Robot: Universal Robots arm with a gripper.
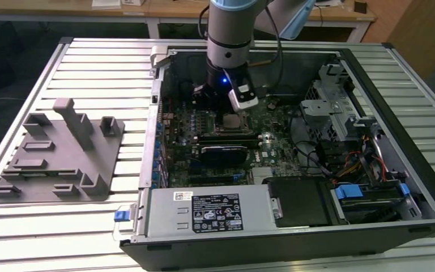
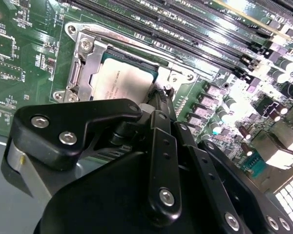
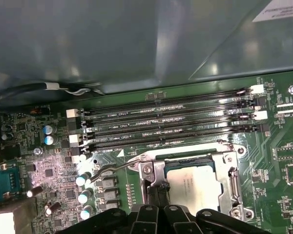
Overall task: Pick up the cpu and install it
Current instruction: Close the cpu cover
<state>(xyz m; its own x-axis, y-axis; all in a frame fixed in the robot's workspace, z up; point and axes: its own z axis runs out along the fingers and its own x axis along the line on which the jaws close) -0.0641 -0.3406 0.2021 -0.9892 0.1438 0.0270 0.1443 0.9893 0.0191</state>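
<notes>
1. Table of pale ribbed metal slats (image 1: 89, 62) carries an open black computer case (image 1: 399, 73) and a grey plastic fixture block (image 1: 59, 153); wooden desks (image 1: 165, 8) stand behind.
2. A white printed label (image 1: 217, 211) lies on the silver power supply box (image 1: 165, 212); fine white print marks the green motherboard (image 3: 278, 161).
3. The square silver-topped cpu (image 3: 193, 187) sits in its metal-framed socket (image 3: 232, 180).
4. The black gripper (image 3: 158, 191) has its jaws closed together with nothing held, its tip just beside the cpu.

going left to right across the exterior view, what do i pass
grey fixture → cpu on the motherboard → metal drive cage
</notes>
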